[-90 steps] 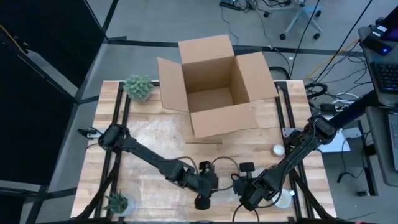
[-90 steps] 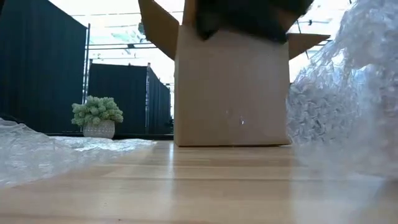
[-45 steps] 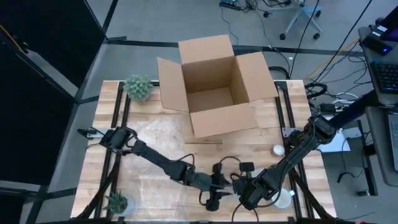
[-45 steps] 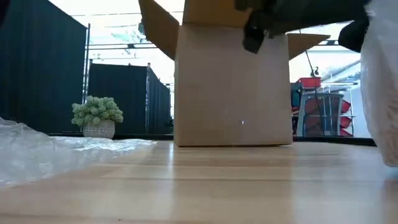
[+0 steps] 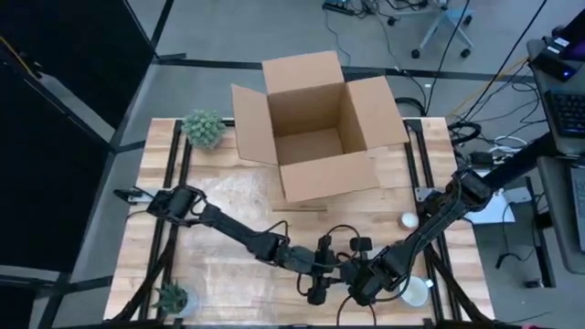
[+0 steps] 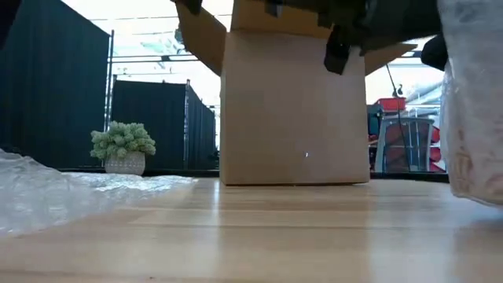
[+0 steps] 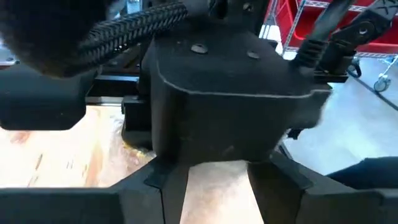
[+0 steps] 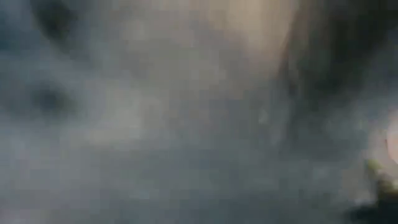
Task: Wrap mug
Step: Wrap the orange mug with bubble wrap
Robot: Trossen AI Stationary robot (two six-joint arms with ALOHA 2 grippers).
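On the table's near edge, well in front of the open cardboard box, the 2 grippers, left gripper and right gripper, meet; their finger state is hidden, and bubble wrap hangs nearby, the mug beside the right gripper.

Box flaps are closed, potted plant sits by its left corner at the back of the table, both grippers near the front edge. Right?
Not quite: the cardboard box is open, flaps spread out, as the high view shows. The potted plant beside it and the left gripper and right gripper near the front edge are as stated.
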